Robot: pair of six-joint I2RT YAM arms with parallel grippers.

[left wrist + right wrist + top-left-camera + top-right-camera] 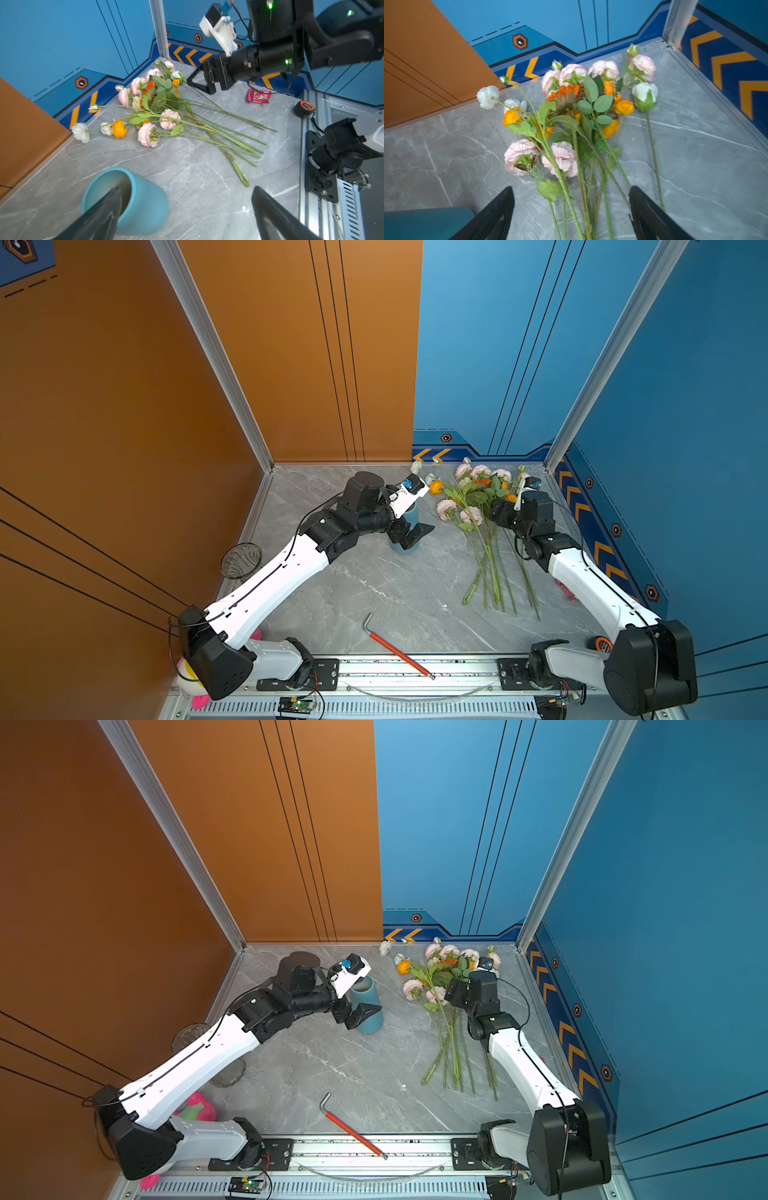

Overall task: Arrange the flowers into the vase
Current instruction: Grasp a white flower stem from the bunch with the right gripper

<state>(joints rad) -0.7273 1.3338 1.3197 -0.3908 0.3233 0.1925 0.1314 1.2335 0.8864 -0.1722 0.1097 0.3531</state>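
No legible words or numbers, pink wrapper (259, 96) print too blurred, orange chevrons (733, 57) on blue wall band (106, 91)

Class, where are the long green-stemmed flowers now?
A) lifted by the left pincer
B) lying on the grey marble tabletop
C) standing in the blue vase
B: the long green-stemmed flowers lie flat on the grey marble tabletop, outside the blue cylindrical vase.

Flowers (571, 116): stem ends cut off; vase (145, 203) part-hidden behind left gripper (186, 190).
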